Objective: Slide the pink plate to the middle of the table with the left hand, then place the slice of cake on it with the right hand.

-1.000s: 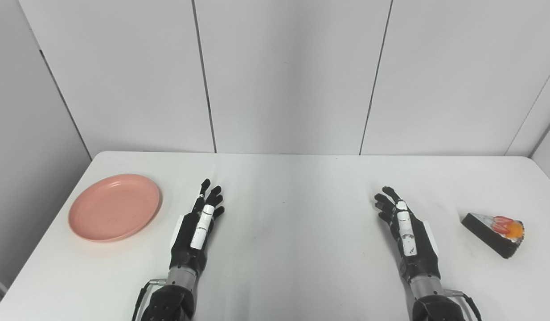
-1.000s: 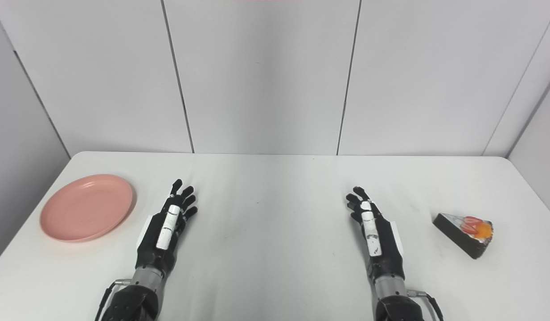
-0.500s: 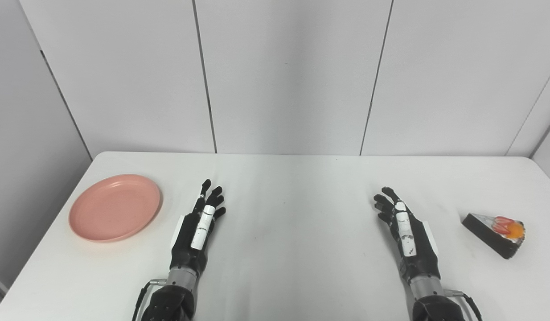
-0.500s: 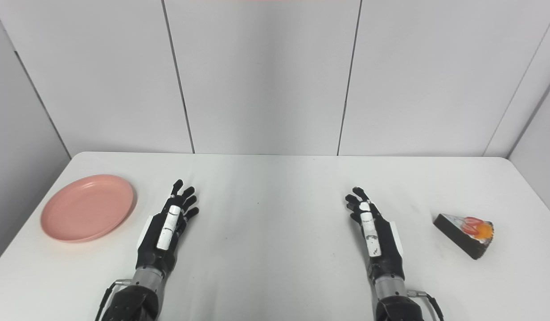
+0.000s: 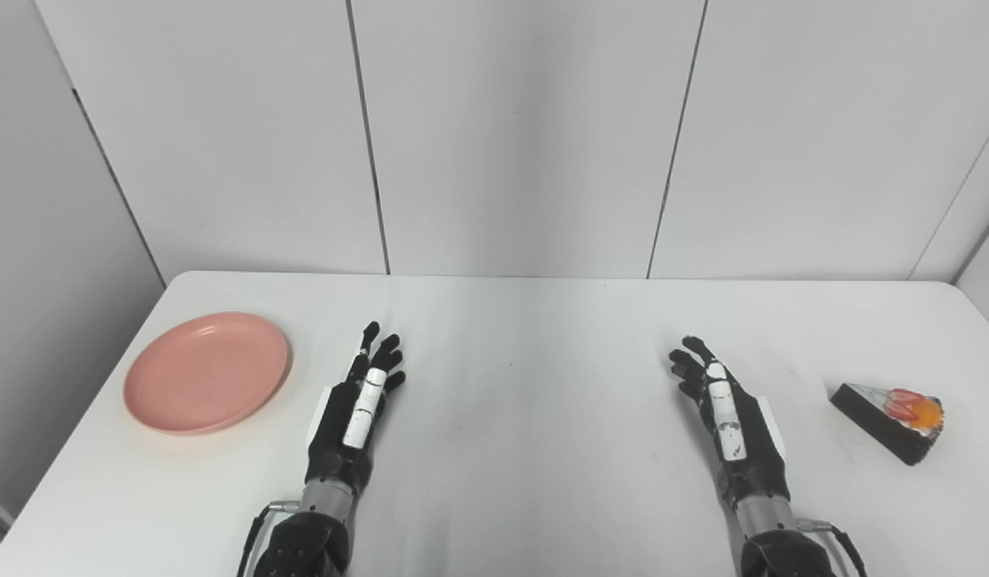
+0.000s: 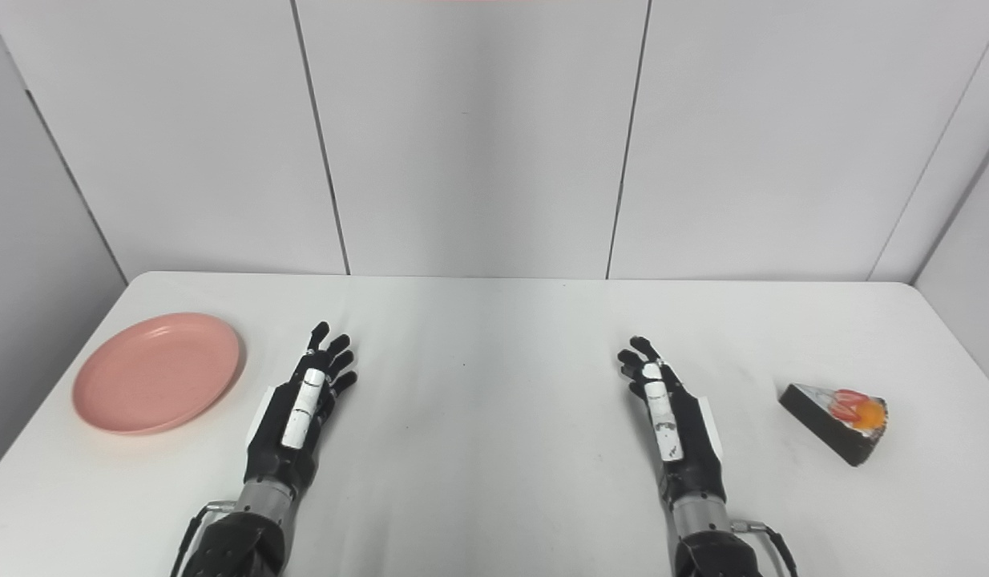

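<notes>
A white desk [image 5: 510, 449] carries a pink plate [image 5: 207, 373] at its left side. Both the left robot hand [image 5: 354, 409] and right robot hand [image 5: 727, 409] are empty, fingers spread. The cake slice [image 5: 890, 409] lies far right.

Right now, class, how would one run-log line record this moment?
stage: start | pink plate: table's left, untouched | slice of cake: table's right, untouched | left hand: open, idle | right hand: open, idle

A bare lab test booth: plain white table [image 5: 542, 449] enclosed by seamed grey partition panels [image 5: 510, 136] on the far side
</notes>
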{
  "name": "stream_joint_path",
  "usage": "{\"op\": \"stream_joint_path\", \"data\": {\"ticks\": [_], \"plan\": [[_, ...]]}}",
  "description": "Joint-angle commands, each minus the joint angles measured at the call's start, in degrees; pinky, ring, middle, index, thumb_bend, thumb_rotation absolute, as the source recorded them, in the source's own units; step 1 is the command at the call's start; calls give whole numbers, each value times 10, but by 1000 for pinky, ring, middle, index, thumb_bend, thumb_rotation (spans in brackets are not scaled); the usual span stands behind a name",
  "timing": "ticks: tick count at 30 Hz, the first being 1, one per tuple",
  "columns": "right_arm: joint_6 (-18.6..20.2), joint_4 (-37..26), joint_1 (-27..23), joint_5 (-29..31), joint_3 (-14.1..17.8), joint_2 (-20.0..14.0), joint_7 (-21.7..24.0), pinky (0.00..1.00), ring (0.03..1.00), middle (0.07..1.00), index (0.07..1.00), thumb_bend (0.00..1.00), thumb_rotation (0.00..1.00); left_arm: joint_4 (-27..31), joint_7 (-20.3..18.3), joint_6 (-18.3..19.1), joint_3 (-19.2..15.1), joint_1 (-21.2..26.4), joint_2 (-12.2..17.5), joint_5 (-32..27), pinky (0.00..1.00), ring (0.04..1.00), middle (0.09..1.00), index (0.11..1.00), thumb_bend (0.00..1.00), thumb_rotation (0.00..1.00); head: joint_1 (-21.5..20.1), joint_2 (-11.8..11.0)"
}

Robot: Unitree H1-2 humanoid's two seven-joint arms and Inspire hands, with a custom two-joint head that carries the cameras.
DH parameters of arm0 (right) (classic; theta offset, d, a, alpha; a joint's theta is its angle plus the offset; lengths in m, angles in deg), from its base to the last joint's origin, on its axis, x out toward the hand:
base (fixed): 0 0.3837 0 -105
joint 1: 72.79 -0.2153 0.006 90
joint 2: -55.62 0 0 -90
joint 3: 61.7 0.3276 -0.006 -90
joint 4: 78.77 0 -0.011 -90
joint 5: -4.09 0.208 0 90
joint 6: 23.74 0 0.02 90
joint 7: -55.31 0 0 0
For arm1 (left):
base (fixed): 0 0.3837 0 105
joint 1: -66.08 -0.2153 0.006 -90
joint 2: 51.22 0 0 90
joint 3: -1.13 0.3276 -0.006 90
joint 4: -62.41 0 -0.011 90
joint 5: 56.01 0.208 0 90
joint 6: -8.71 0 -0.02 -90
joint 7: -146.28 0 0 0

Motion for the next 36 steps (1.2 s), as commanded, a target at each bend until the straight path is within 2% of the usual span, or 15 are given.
{"op": "stream_joint_path", "data": {"ticks": [1, 9, 12, 15, 16, 17, 20, 21, 22, 23, 24, 25, 27, 31, 36], "plan": [[-25, 27, 18, -2, -2, -3, 8, 899, 857, 820, 858, 919, 1000, -10, -9, 5, 6, 3, 2, 4, 911, 947, 948, 990, 756, 855, 0, 0], [-43, 58, 11, -3, -1, -5, 8, 895, 859, 821, 866, 916, 1000, -51, -8, -28, 11, 12, 3, 14, 888, 941, 946, 984, 765, 867, 21, -26], [-62, 91, 3, 4, 2, -8, 12, 895, 858, 826, 862, 926, 1000, -85, -7, -53, 13, 19, 1, 21, 877, 935, 942, 984, 791, 873, 41, -57], [-90, 135, -8, 13, 6, -14, 19, 895, 858, 831, 864, 927, 1000, -125, -4, -82, 15, 28, -3, 28, 874, 933, 942, 985, 819, 870, 52, -73], [-102, 155, -13, 15, 8, -16, 22, 894, 856, 830, 866, 928, 1000, -142, -1, -93, 15, 33, -5, 31, 870, 929, 938, 982, 816, 869, 60, -86], [-112, 169, -17, 17, 10, -18, 25, 886, 850, 824, 862, 932, 1000, -154, 0, -102, 15, 37, -6, 34, 866, 924, 933, 979, 804, 873, 60, -86], [-147, 224, -33, 25, 16, -24, 33, 876, 837, 811, 845, 940, 1000, -200, 4, -134, 14, 50, -11, 39, 867, 922, 929, 980, 780, 868, 72, -110], [-159, 244, -39, 29, 18, -26, 37, 874, 834, 808, 841, 942, 1000, -219, 5, -147, 14, 56, -13, 40, 866, 921, 928, 979, 774, 863, 79, -129], [-169, 259, -43, 31, 19, -28, 40, 874, 833, 807, 839, 941, 1000, -232, 5, -156, 13, 59, -14, 40, 867, 921, 929, 980, 765, 859, 79, -129], [-180, 281, -49, 38, 22, -30, 47, 874, 832, 806, 838, 941, 1000, -252, 6, -170, 12, 65, -16, 40, 868, 921, 929, 980, 760, 857, 88, -146], [-189, 298, -53, 42, 24, -31, 52, 882, 837, 811, 844, 938, 1000, -267, 6, -179, 11, 69, -17, 40, 872, 919, 927, 980, 754, 855, 88, -146], [-196, 318, -59, 47, 28, -33, 57, 886, 839, 813, 848, 936, 1000, -284, 8, -189, 11, 74, -18, 42, 874, 919, 926, 979, 751, 853, 97, -160], [-202, 344, -68, 51, 35, -35, 65, 880, 836, 815, 847, 923, 1000, -309, 12, -204, 11, 82, -21, 44, 874, 914, 923, 977, 739, 857, 107, -172], [-204, 376, -77, 53, 45, -41, 80, 875, 834, 812, 846, 913, 1000, -345, 16, -223, 10, 94, -26, 43, 881, 919, 925, 981, 693, 857, 120, -181], [-204, 386, -79, 56, 56, -43, 94, 884, 843, 820, 855, 929, 1000, -355, 22, -231, 13, 97, -29, 48, 886, 923, 928, 983, 672, 869, 122, -178]]}}
